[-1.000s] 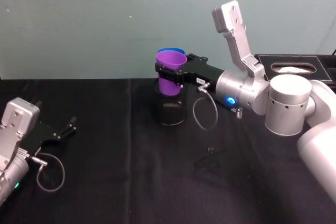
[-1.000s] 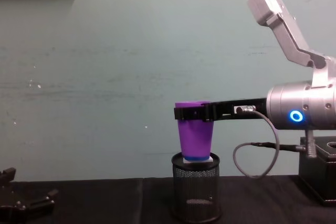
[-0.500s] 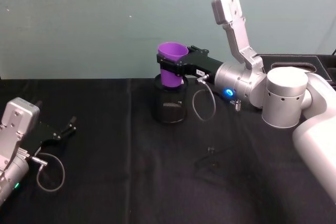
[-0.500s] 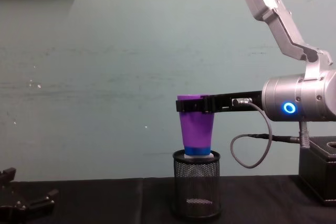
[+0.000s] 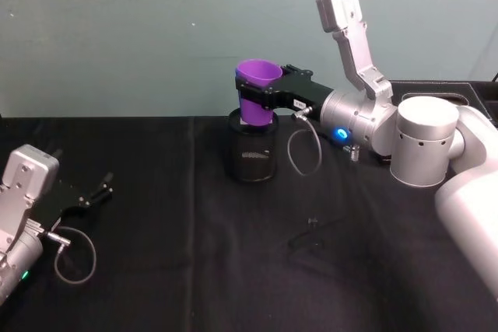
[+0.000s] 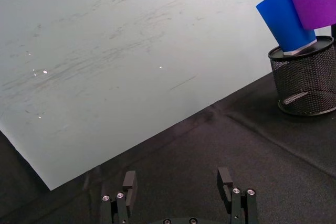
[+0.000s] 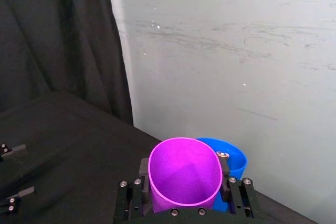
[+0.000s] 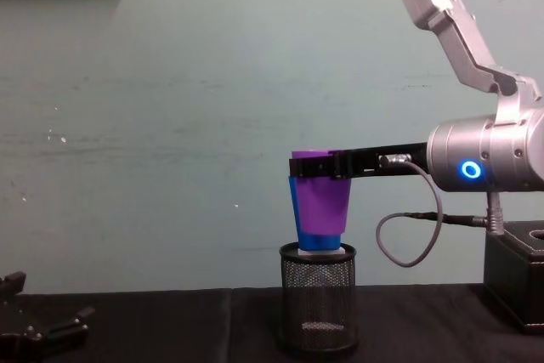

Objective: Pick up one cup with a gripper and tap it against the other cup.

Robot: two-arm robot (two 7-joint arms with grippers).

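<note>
My right gripper [image 5: 261,100] is shut on the purple cup [image 5: 257,83], clamping it just under the rim and holding it upright above the black mesh pen holder [image 5: 250,155]. The blue cup [image 7: 234,155] stands upright on top of that holder, right behind the purple cup [image 7: 184,174]. In the chest view the blue cup [image 8: 291,197] peeks out beside and below the purple cup [image 8: 323,206]. Their rims are pressed close together; whether they touch I cannot tell. My left gripper [image 6: 177,182] rests open and empty at the table's near left.
A black box [image 5: 436,95] stands at the back right behind my right arm. A small black object [image 5: 311,240] lies on the black cloth in the middle. The teal wall runs close behind the pen holder [image 8: 318,303].
My right gripper has lifted the purple cup a little and carried it farther back toward the blue cup, which now peeks out beside it in the chest view. The left arm has not moved.
</note>
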